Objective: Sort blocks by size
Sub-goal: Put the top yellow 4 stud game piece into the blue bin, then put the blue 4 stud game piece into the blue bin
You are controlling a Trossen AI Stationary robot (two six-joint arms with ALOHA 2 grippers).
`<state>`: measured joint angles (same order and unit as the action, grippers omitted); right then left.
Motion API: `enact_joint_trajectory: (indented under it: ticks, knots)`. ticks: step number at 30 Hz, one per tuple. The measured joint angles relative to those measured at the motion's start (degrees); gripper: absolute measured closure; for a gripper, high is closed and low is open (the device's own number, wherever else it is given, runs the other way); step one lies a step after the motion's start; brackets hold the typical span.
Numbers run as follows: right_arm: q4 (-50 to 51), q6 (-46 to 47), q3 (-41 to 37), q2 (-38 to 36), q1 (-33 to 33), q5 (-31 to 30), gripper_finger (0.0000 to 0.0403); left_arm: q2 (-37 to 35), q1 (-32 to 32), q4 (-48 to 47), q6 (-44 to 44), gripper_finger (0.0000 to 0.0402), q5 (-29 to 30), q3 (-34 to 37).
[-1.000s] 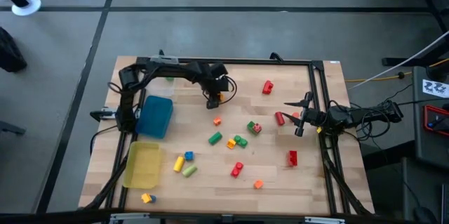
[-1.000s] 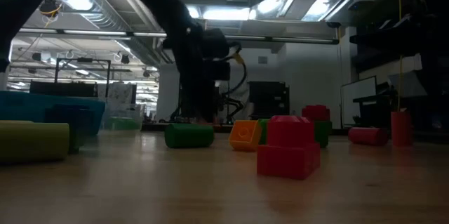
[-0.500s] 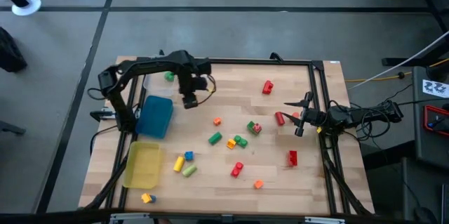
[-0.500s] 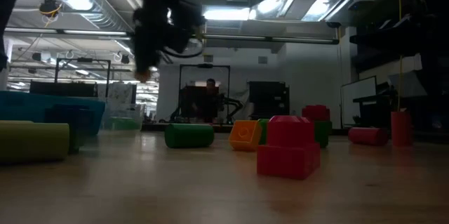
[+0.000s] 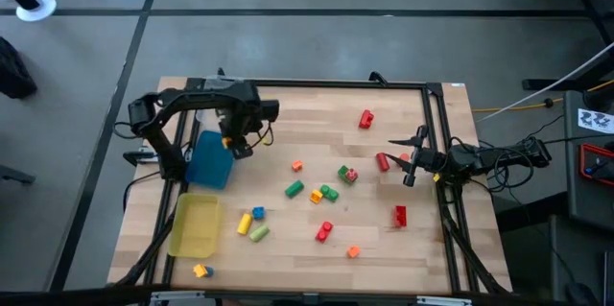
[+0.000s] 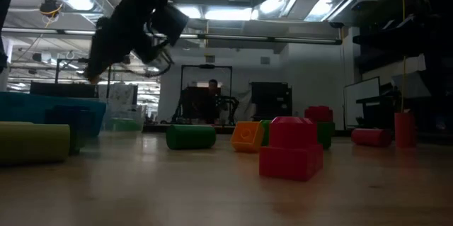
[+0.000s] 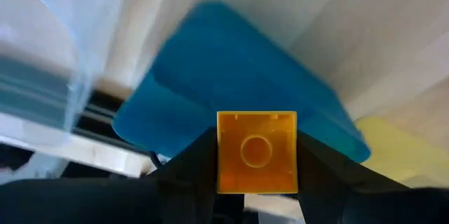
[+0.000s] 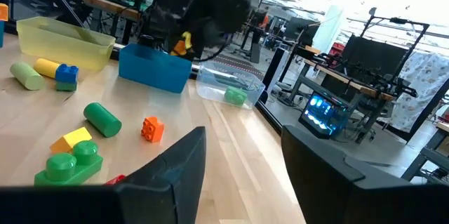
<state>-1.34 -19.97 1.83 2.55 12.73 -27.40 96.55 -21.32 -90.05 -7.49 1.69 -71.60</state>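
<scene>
My left gripper [image 5: 233, 144] hangs over the far right part of the blue tray [image 5: 211, 160], shut on an orange-yellow block [image 7: 256, 152] with one round stud. The right wrist view shows that block [image 8: 184, 42] above the blue tray [image 8: 154, 69]. Several blocks lie loose on the wooden table: a green cylinder [image 5: 294, 189], a small orange one [image 5: 297, 165], red ones [image 5: 366, 119] [image 5: 400, 216], and a yellow and blue pair [image 5: 247, 220]. My right gripper [image 5: 408, 159] waits open at the table's right edge, beside a red cylinder [image 5: 383, 161]. My left gripper pinches the orange-yellow block by two opposite sides [image 7: 223, 155] between its two fingers. The studded face is turned toward the wrist camera. The fingers slant steeply down from above. The block is lifted clear, above the blue tray.
A yellow tray [image 5: 195, 226] lies near the blue one, toward the table's near left corner. A clear tray [image 8: 231, 86] with a green block [image 8: 236, 97] stands at the far left. A black frame [image 5: 436, 153] borders the table. A person shows far behind in the low view.
My left gripper has carried the orange-yellow block from the table's middle toward the left edge. It has risen and tipped to point less steeply down. It now hangs over the blue tray, with the block between its fingers throughout.
</scene>
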Motion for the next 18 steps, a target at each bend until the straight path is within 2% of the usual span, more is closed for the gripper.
enact_joint_trajectory:
  ticks: [9, 18]
  knots:
    - [0.09, -0.01, 0.00, 0.01, 0.00, 0.00, 0.0214, 0.00, -0.06, 0.16, -1.46, 0.0241, 0.03, 8.00]
    - [0.13, -0.02, 0.00, 0.00, 0.00, 0.00, 0.0214, 0.00, -1.43, 0.04, -4.11, 0.0219, -0.11, 10.08]
